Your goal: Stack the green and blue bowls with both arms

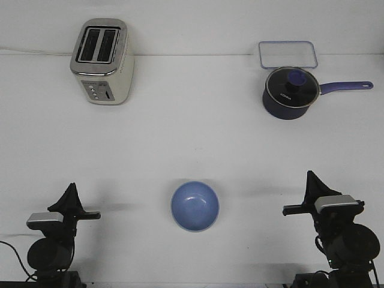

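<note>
A white tabletop (192,132) seen from the robot's side, looking forward. A blue bowl (195,206) sits upright near the front edge, centred between the two arms, so either one could reach it. Only blue shows from above; no green bowl is visible apart from it, and whether one sits underneath cannot be told from this angle.

The left arm (53,240) and the right arm (342,231) are folded low at the front corners, well apart from the bowl and touching nothing. Each gripper, the left gripper (71,191) and the right gripper (311,179), points up and away. Their jaws appear drawn together to a point and hold nothing, which looks like a resting pose.

At the back, well clear of the work area, stand a toaster (102,60) on the left and a dark saucepan (291,92) with a glass lid on the right, with a clear container (288,54) just behind the saucepan.
</note>
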